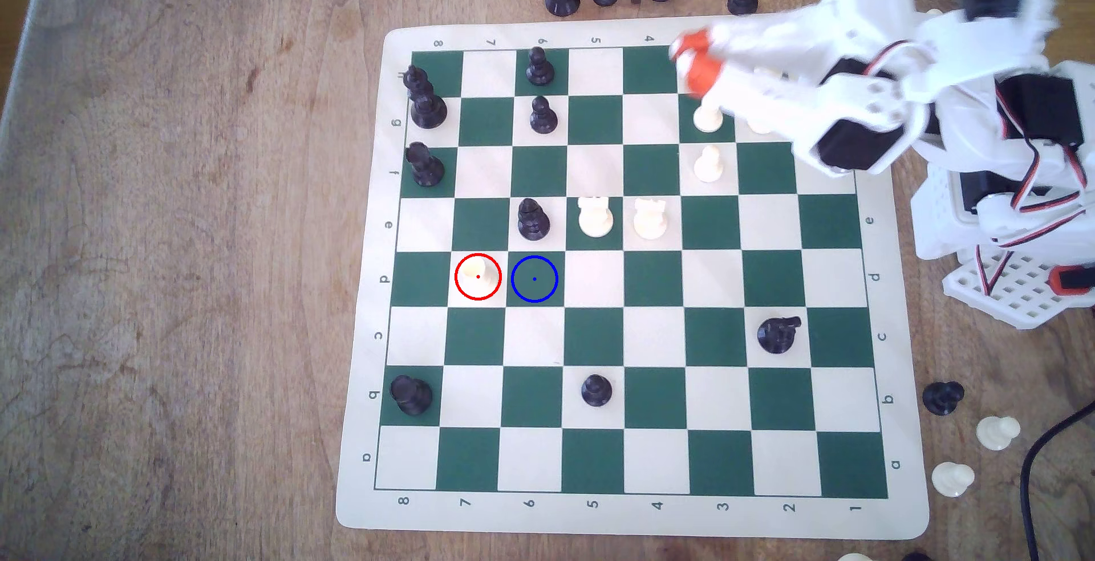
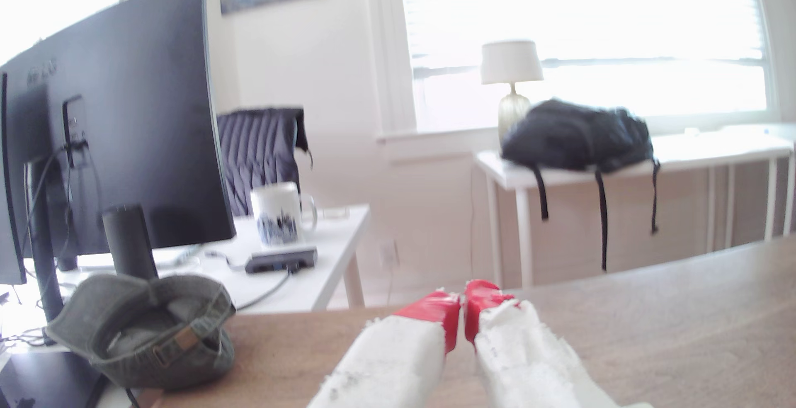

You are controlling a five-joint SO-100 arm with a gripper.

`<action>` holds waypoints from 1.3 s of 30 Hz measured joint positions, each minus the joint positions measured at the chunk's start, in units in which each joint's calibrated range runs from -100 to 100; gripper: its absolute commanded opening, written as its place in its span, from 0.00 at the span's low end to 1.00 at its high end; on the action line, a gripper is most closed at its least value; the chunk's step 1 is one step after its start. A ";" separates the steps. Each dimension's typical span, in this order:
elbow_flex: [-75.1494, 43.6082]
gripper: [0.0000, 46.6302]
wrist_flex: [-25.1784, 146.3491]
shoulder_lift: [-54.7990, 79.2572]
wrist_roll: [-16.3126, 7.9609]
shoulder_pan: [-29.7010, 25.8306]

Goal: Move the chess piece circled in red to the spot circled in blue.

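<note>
Our gripper [image 1: 690, 63] hung clenched and empty over the board's [image 1: 628, 513] far corner, well apart from the chess piece [image 1: 477, 275] beside the spot [image 1: 534, 279].

1. The chess mat [image 1: 628, 516] has numbers along its near border: 8 down to 1, going from the exterior view's left to right.
2. Its far border shows 8, 7, 6, 5, 4.
3. Both side borders carry letters; a through e are easy to read.
4. The monitor [image 2: 116, 102] back has a logo, too blurry to read.
</note>
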 measured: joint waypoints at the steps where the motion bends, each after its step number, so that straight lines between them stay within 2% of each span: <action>1: -1.08 0.03 2.23 0.25 0.00 0.29; 3: -3.34 0.02 5.58 1.26 -0.24 1.03; 5: -6.69 0.06 7.33 5.78 -1.32 1.25; 6: -7.50 0.01 7.57 7.12 -1.47 1.18; 8: -10.21 0.01 8.21 10.05 -1.66 1.25; 12: -16.72 0.13 10.76 21.28 -1.42 0.29; 16: -22.41 0.15 13.47 30.41 -1.32 -2.06; 20: -32.72 0.12 19.60 42.56 -0.29 -4.72; 24: -45.91 0.13 27.49 59.41 -0.15 -4.94; 32: -66.61 0.19 34.18 83.54 -2.39 -4.72; 34: -71.58 0.16 35.78 88.06 -2.74 -5.09; 39: -81.61 0.28 38.96 97.28 -3.03 -6.12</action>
